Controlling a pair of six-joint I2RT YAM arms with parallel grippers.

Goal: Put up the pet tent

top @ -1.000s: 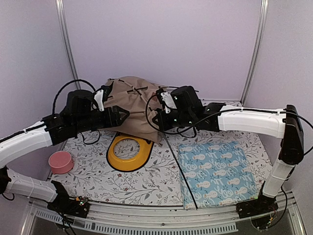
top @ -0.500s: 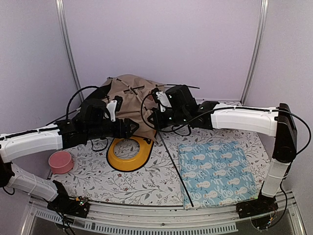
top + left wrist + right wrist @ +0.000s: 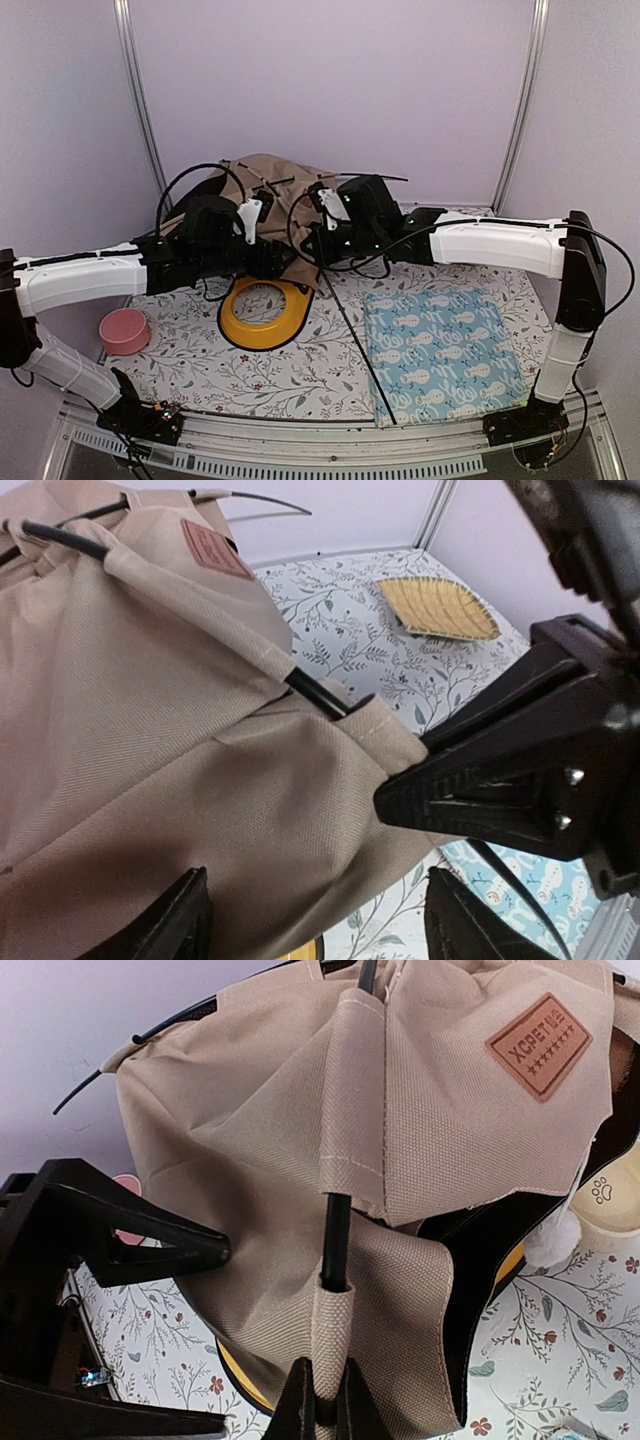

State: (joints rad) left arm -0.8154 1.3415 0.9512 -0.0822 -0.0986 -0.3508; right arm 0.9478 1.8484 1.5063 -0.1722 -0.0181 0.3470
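The pet tent (image 3: 272,192) is a slumped heap of beige fabric at the back of the table, with thin black poles and a brown label (image 3: 540,1043). Its white pom-pom (image 3: 550,1242) hangs by the black lining. My right gripper (image 3: 321,1405) is shut on the fabric sleeve at the tent's lower corner, where a black pole (image 3: 337,1235) enters it. The pole's free length (image 3: 353,340) trails toward the near edge. My left gripper (image 3: 320,930) stands open right beside the right gripper (image 3: 318,246), with the tent's lower fabric (image 3: 200,780) between its fingers (image 3: 185,920).
A yellow oval tray (image 3: 264,312) lies just in front of the tent, under both grippers. A light blue patterned mat (image 3: 450,350) covers the right front. A pink bowl (image 3: 125,331) sits at the left edge. A tan woven dish (image 3: 437,607) lies to the right of the tent.
My left arm has swung right and forward, bringing its open gripper up to the tent's lower corner beside the right gripper. The right gripper shifted slightly left early on, still holding the sleeve.
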